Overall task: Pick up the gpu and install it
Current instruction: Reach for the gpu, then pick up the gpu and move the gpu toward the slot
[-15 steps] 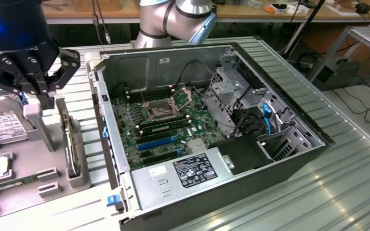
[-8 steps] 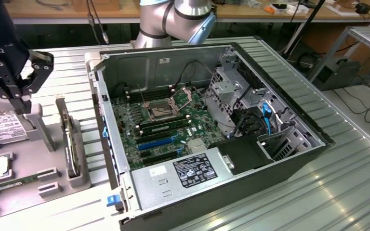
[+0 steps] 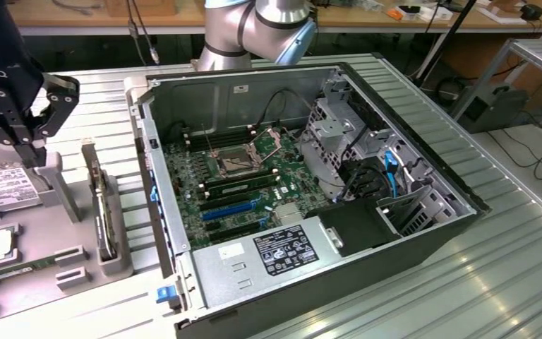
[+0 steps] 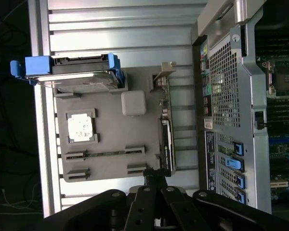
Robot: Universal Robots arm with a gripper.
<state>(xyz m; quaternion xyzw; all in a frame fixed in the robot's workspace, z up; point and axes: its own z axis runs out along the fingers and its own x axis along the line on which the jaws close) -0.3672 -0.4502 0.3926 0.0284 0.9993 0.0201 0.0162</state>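
Black gripper [image 4: 154,179] linkages are seen closest in the wrist view, with the two fingers drawn together at their tips and nothing clasped between them. In that view the tips are lined up with one end of the gpu [image 4: 165,144]. Whether they are level with it cannot be told.

An open computer case [image 3: 205,92] is laid on its side on a ribbed metal table [image 3: 497,268], and its green motherboard [image 3: 243,169] is exposed. The silver robot arm [image 3: 252,28] is seen behind the case.

A grey tray [image 4: 115,134] is set just beside the case, on the exterior view's left. The gripper [image 3: 32,150] is held high over this tray, on the card's side and not above the hard drive [image 3: 3,187].

The hard drive, silver with a white label, is seated in a blue caddy [image 4: 19,67] at one end of the tray. The gpu is stood on its long edge in a slot along the tray side nearest the case, with its silver bracket [image 4: 164,72] at the end towards the hard drive. A square silver chip [image 4: 80,127] is nested in a recess near the tray's middle. A thin green memory stick [image 3: 26,268] is stood on its long edge in its holders beyond the chip.
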